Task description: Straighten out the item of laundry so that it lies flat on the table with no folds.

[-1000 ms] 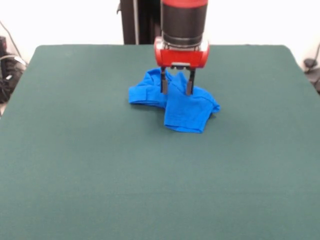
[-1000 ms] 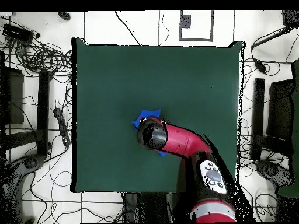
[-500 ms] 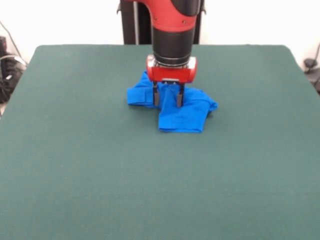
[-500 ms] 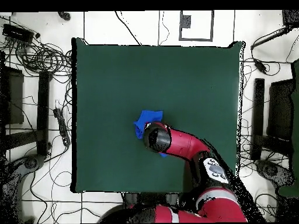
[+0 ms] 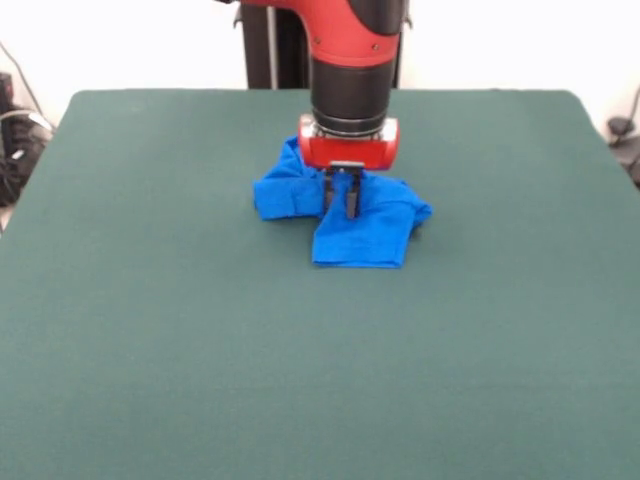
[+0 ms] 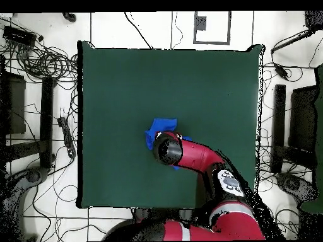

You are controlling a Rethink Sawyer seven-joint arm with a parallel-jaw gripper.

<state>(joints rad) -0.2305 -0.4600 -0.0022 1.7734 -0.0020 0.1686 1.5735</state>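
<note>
At table (image 5: 150, 330) centre, the gripper (image 5: 346, 203) pinched a fold of crumpled T-shirt (image 5: 365, 235); lifting slowly outward would likely unfold it.

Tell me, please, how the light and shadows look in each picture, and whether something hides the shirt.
Front view: soft even light, no glare on the table, only a faint shadow at the edge of the shirt; the claw stands shut on it. Overhead view: the arm covers most of the shirt.

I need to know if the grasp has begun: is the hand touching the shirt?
Touching: the front view shows the hand pinched on the shirt.
</note>
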